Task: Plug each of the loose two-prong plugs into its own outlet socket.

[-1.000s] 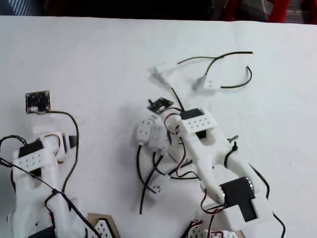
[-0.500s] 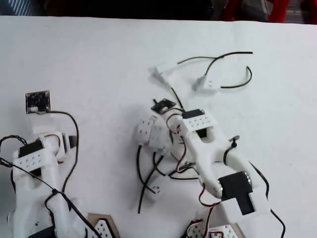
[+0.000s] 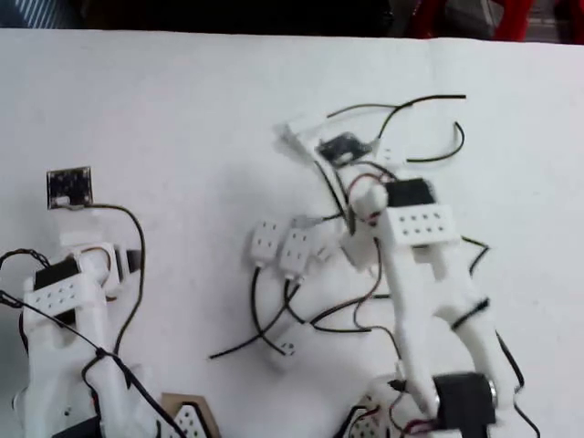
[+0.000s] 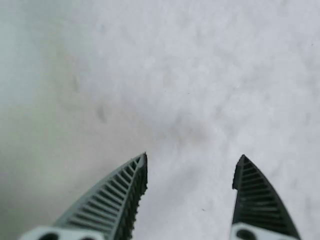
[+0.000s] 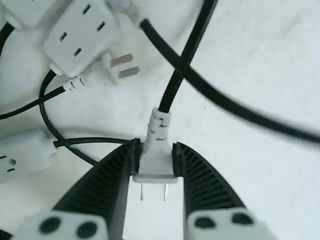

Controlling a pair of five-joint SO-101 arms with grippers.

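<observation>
My right gripper [image 5: 156, 147] is shut on a white two-prong plug [image 5: 155, 167], its prongs pointing back toward the wrist and its black cable [image 5: 172, 85] running away. Beyond it lies a white outlet socket [image 5: 80, 32], with another loose plug's prongs [image 5: 120, 66] beside it. A second socket block [image 5: 15, 156] sits off to one side. In the high view the right gripper [image 3: 342, 146] is past two white socket blocks [image 3: 266, 239] [image 3: 297, 248] at the table's centre. My left gripper [image 4: 193, 159] is open over bare white table.
The left arm [image 3: 64, 301] rests at the near left corner, with a small black board [image 3: 70, 187] beyond it. More white connectors [image 3: 388, 153] [image 3: 294, 137] with black cables lie at the far centre. A small white socket [image 3: 285, 349] lies near the front among tangled cables.
The right arm has moved from the central sockets to a plug just to their right. The left arm has stayed still.
</observation>
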